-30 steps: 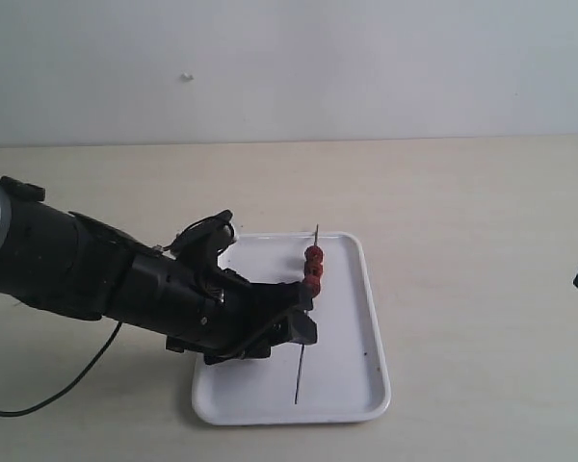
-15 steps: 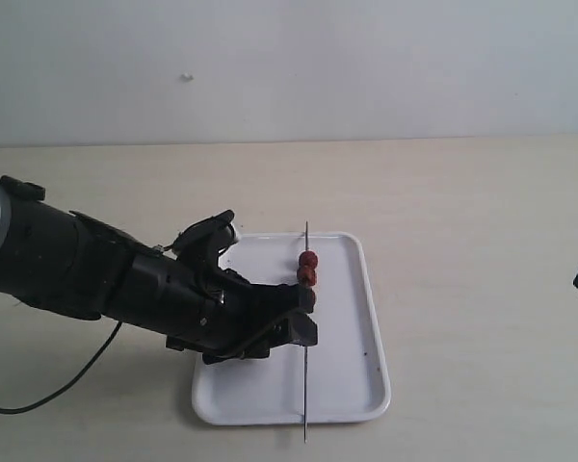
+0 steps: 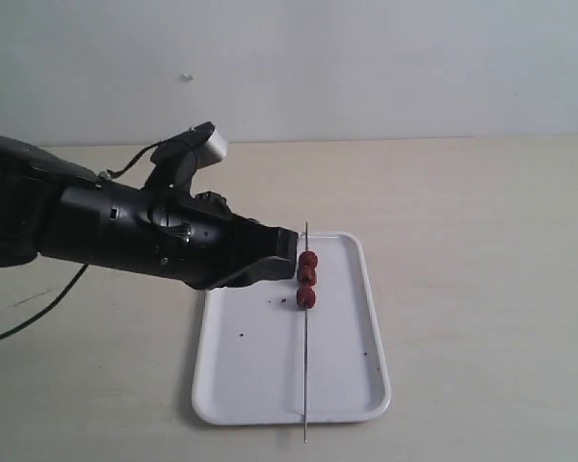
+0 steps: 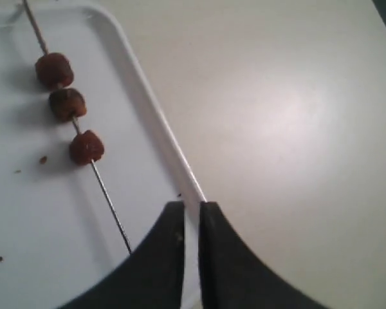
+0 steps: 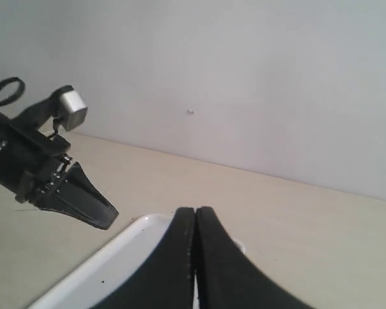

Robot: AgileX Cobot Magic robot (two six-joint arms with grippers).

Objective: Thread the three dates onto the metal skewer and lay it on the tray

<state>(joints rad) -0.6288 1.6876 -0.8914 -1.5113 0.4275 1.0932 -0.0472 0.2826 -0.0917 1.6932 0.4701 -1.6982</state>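
Both tools (image 4: pixel 192 212) (image 5: pixel 195 219) about closed, empty, only the left above tray (image 3: pixel 270 385).

A pale beige table (image 3: pixel 482 241) carries one thing directly — the white tray (image 3: pixel 260 385).

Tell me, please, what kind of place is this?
Probably a robot test bench, not a kitchen: a bare beige tabletop against a plain white wall, with only a flat white rectangular tray and a black robot arm.
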